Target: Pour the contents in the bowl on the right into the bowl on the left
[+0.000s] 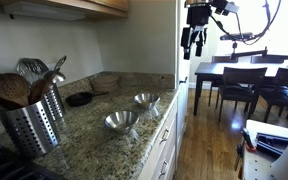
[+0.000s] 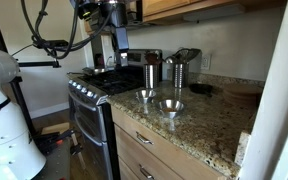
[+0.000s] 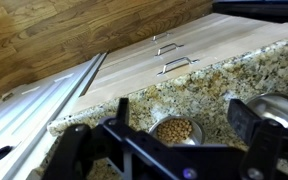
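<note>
Two steel bowls stand on the speckled granite counter (image 1: pixel 84 125). In an exterior view they are the near bowl (image 1: pixel 122 121) and the far bowl (image 1: pixel 146 99); in an exterior view they sit side by side, one bowl (image 2: pixel 146 95) and its neighbour (image 2: pixel 171 105). The wrist view looks down on a bowl of small tan grains (image 3: pixel 177 130), with a shiny bowl (image 3: pixel 274 105) at the right edge. My gripper (image 1: pixel 194 42) (image 2: pixel 119 45) (image 3: pixel 180 115) hangs high above the counter, open and holding nothing.
A steel utensil holder with wooden spoons (image 1: pixel 29 120) stands at the counter's near end, and a dark pan (image 1: pixel 79 98) lies further back. A stove (image 2: pixel 99 85) and steel canisters (image 2: pixel 179 68) flank the bowls. A dining table with chairs (image 1: pixel 244 75) stands beyond. Drawer fronts (image 3: pixel 174 60) lie below the counter edge.
</note>
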You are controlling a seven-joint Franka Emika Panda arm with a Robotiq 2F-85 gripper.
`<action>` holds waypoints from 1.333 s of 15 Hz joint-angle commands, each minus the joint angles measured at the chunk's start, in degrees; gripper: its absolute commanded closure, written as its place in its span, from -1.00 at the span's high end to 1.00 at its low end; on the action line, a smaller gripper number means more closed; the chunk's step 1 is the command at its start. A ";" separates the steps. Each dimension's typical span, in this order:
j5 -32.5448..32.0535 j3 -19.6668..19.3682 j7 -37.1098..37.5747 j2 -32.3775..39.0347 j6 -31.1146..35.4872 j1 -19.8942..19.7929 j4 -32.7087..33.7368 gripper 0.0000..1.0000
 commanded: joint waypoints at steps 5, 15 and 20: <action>-1.98 -1.20 -1.26 6.67 3.80 -0.65 2.82 1.00; -1.46 -2.23 -2.69 18.69 10.08 -0.02 7.56 1.00; -1.93 -2.15 -3.12 24.82 10.05 -0.10 13.18 1.00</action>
